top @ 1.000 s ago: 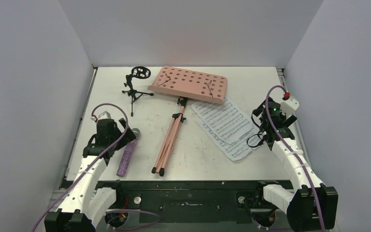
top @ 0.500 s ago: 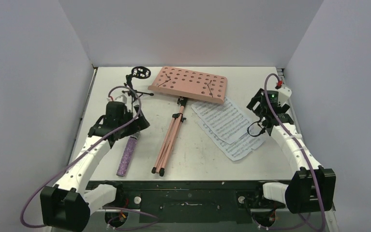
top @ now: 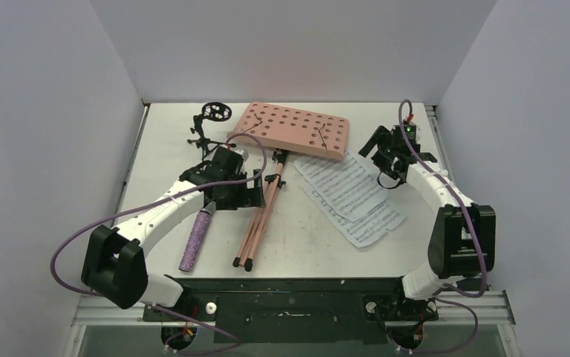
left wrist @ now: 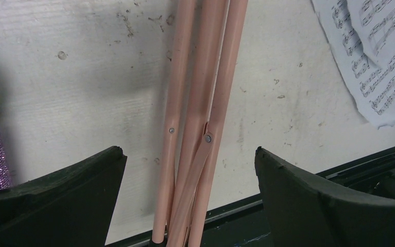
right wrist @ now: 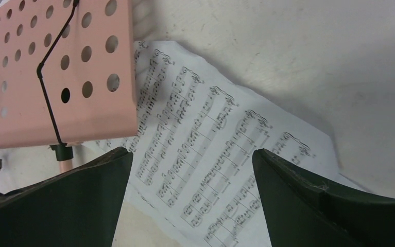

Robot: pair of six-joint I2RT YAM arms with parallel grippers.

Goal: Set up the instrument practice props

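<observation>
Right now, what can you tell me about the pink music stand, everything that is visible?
The music stand lies on the table, not set up. It looks like pink painted metal. Its desk, with round holes and two black wire page holders, is at the far end; the legs are folded together, black feet towards the arms. The desk's right corner overlaps the sheets. The open left gripper hovers over the legs.

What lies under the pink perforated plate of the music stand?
A corner of the sheet music goes under the plate at its edge. How far the page reaches beneath, and anything else there, is covered by the plate.
</observation>
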